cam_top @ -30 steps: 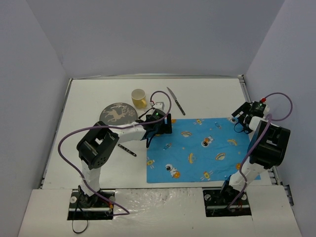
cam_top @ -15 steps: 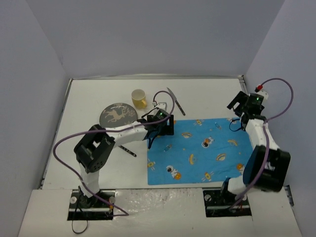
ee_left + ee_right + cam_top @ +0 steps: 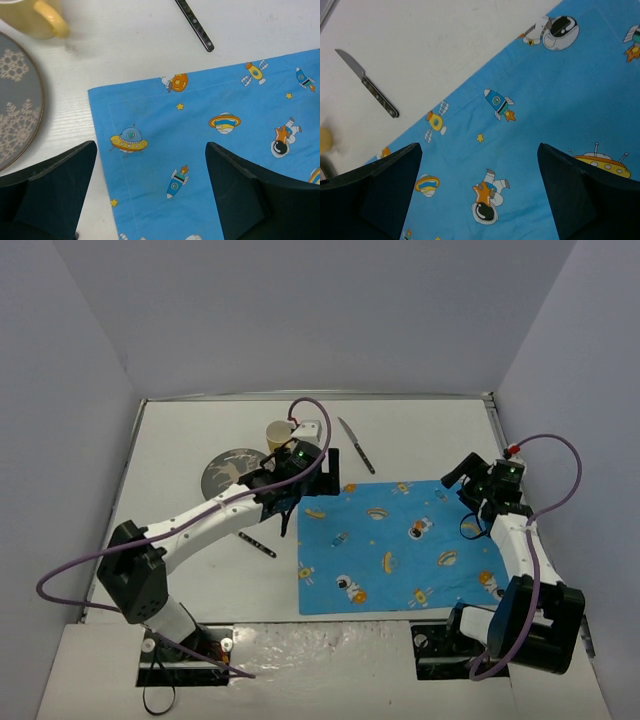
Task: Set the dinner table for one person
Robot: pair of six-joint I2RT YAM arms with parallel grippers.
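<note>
The white dinner table [image 3: 420,435] holds a blue cartoon-print placemat [image 3: 400,545] at centre right. A grey snowflake plate [image 3: 228,472], a yellow cup [image 3: 278,434] and a dark-handled knife [image 3: 355,445] lie beyond the mat's far left corner. My left gripper [image 3: 292,498] is open and empty above that corner; its view shows the mat [image 3: 210,150] between the fingers [image 3: 55,195], plus the plate [image 3: 17,115], cup [image 3: 37,17] and knife handle [image 3: 195,25]. My right gripper [image 3: 462,480] is open and empty over the mat's far right part [image 3: 520,100]; the knife [image 3: 367,84] shows in its view.
A slim dark utensil [image 3: 257,544] lies on the table left of the mat, partly under my left arm. Grey walls enclose the table on three sides. The table's metal rim [image 3: 320,396] runs along the back.
</note>
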